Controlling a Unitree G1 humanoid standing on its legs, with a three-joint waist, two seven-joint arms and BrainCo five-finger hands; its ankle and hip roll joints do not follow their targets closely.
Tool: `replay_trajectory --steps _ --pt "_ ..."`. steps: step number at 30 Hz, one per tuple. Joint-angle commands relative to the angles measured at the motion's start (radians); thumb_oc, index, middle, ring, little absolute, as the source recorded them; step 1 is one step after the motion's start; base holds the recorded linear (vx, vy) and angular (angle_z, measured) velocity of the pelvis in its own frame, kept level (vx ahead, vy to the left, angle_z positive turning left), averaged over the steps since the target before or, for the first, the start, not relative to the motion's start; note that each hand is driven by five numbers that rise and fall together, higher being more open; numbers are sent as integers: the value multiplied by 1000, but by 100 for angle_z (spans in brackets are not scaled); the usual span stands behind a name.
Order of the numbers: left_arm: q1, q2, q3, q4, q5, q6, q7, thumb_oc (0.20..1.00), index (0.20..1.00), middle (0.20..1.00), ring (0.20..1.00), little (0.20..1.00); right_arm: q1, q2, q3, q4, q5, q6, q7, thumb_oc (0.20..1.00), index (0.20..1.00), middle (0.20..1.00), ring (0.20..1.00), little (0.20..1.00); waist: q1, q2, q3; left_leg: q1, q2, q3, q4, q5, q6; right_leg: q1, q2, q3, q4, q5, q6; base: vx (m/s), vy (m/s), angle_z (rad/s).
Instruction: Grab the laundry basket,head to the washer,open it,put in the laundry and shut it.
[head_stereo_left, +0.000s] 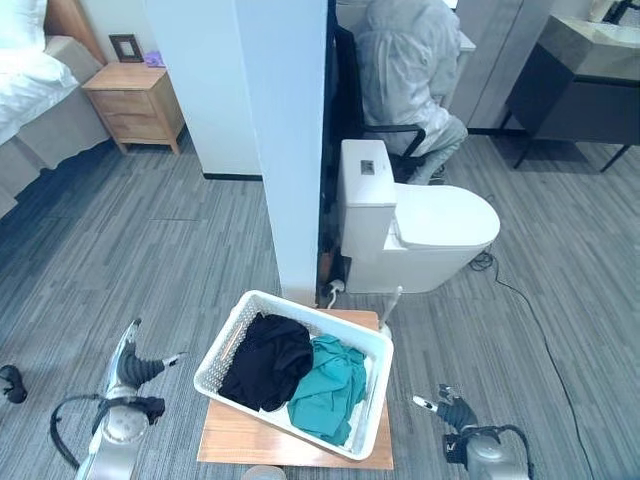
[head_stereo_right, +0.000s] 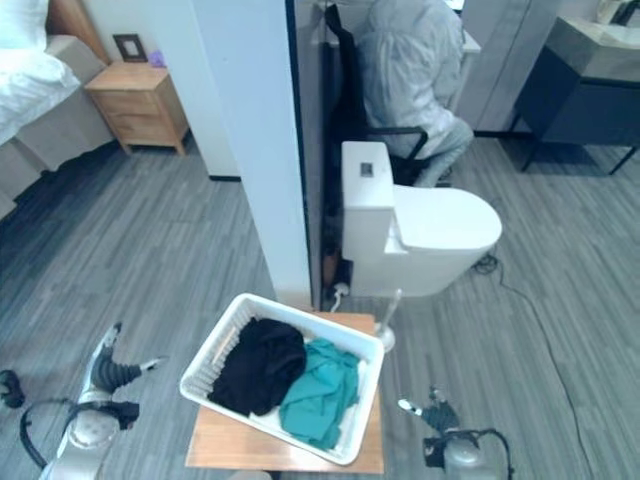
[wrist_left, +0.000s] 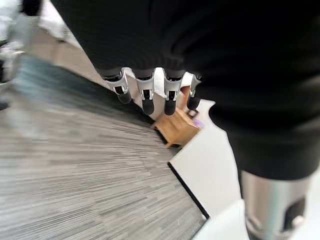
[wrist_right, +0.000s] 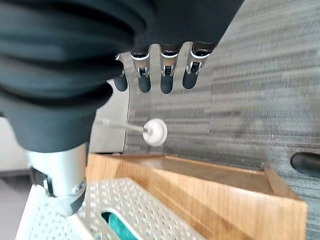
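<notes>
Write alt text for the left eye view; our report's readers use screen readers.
A white laundry basket holding black clothing and teal clothing sits on a low wooden stand, with the left robot hand and right robot hand open on either side, touching nothing. Behind stand a white pillar, a toilet and a seated person.

Person (head_stereo_left: 410, 70) cut off at top edge, bed (head_stereo_left: 30, 90) cropped left
</notes>
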Motion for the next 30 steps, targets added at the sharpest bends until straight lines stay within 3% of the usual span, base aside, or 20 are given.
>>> replay_trajectory --steps 1,5,12,20,30 --pt "-47 52 -22 65 42 35 -24 1000 1000 1000 1000 1000 -44 -37 -5 -43 -22 4 12 1000 1000 1000 1000 1000 -3 3 -8 34 109 51 51 -50 -55 -34 -27 -21 3 37 10 0 0 0" --pt "-75 61 -84 101 81 98 -125 1000 1000 1000 1000 1000 -51 -54 -15 -54 -72 34 18 1000 1000 1000 1000 1000 -15 9 -10 44 112 64 40 -53 -54 -38 -26 -16 1 39 15 13 5 -6" --pt "-128 61 -129 184 54 192 -197 1000 1000 1000 1000 1000 -67 -79 -13 -61 -107 90 50 1000 1000 1000 1000 1000 -32 24 -1 43 116 78 31 -48 -54 -53 -26 -6 1 41 13 -4 4 -8" --pt "-276 -4 -216 353 -45 176 -130 1000 1000 1000 1000 1000 -73 -98 10 -93 -106 75 48 1000 1000 1000 1000 1000 -68 25 37 18 119 80 26 -36 -55 -96 -20 -1 7 53 13 -54 2 -1" --pt "-390 -72 -298 449 -196 104 -77 1000 1000 1000 1000 1000 -101 -134 17 -139 -98 52 16 1000 1000 1000 1000 1000 -90 28 81 -59 125 77 48 -22 -51 -180 -15 14 25 74 11 -63 5 -7"
